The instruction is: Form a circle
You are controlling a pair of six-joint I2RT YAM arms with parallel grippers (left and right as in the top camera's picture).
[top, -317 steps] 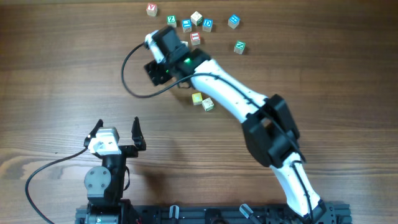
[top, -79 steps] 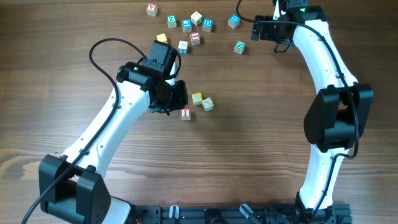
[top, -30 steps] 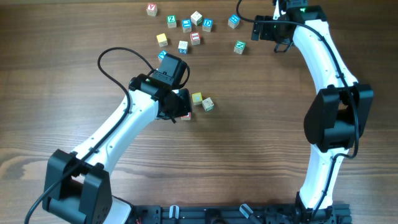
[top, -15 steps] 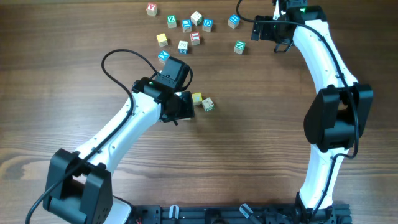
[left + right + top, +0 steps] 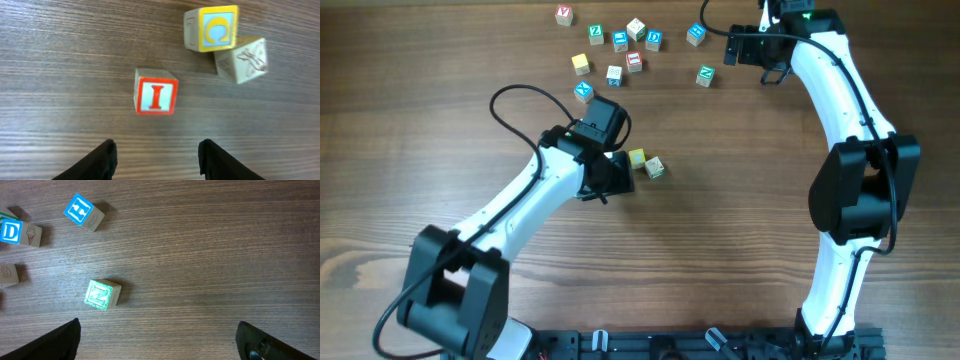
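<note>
The circle is only partly laid out in the middle of the desk (image 5: 440, 120). The yellow cube (image 5: 216, 28) and the pale cube (image 5: 243, 61) touch at a corner. The red I cube (image 5: 156, 96) sits just beside them, with a strip of bare wood between.

The left hand (image 5: 157, 159) hovers low over this spot, about half open and holding nothing. The red I cube lies free on the wood just beyond its fingertips (image 5: 102, 159). From overhead the arm covers that cube, so only the wrist view shows it.

The other two pieces are well apart from the group. The blue X cube (image 5: 582, 91) lies on the far side of the left arm, and the green N cube (image 5: 102, 294) lies far right. The right hand (image 5: 160, 347) hangs above the desk close to the green N cube, spread wide and empty. The loose cubes (image 5: 620, 40) are scattered along the far edge.

By my reading, the step in hand is placing the third cube, and that looks finished. The next move would be a fetch. The left hand could lift clear without nudging the red I cube and go for the blue X. Alternatively, the right hand could drop onto the green N and carry it in. Either cube must land close enough to curve the row into a ring, and the red I cube may need tucking in tighter.
</note>
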